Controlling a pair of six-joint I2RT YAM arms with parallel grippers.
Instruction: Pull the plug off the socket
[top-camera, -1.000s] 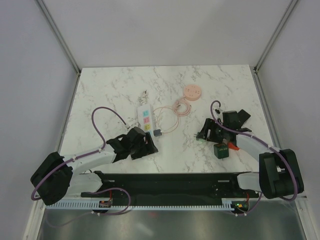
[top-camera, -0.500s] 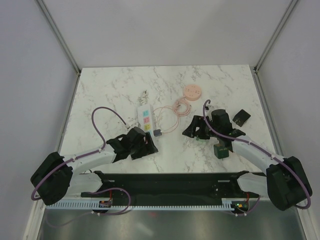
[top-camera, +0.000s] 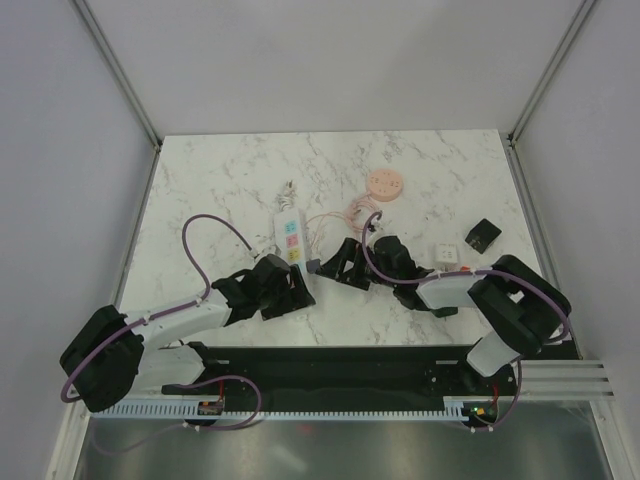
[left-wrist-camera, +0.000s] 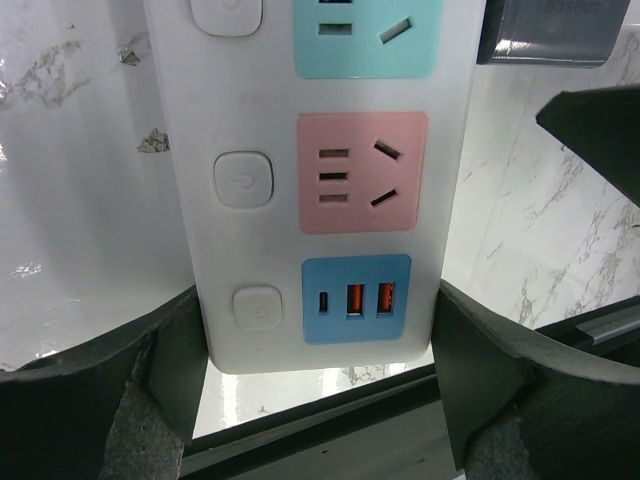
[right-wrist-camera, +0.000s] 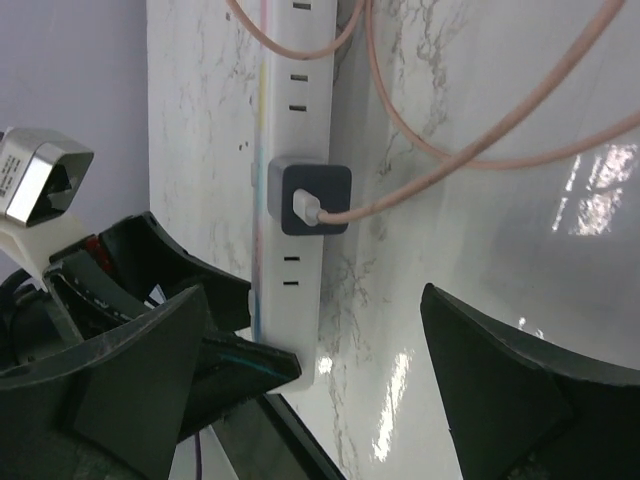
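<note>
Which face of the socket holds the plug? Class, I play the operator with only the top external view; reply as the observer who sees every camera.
Observer: The right wrist view shows the grey plug seated in the socket's narrow side face, not in its top face.
Operator: Is the right gripper on it yet?
Observer: No. The right gripper is open, its fingers clear of the plug, which lies ahead between them.
Operator: And the left gripper?
Observer: The left wrist view shows the left gripper straddling the socket's near end at the blue USB outlet, fingers against both long sides.
</note>
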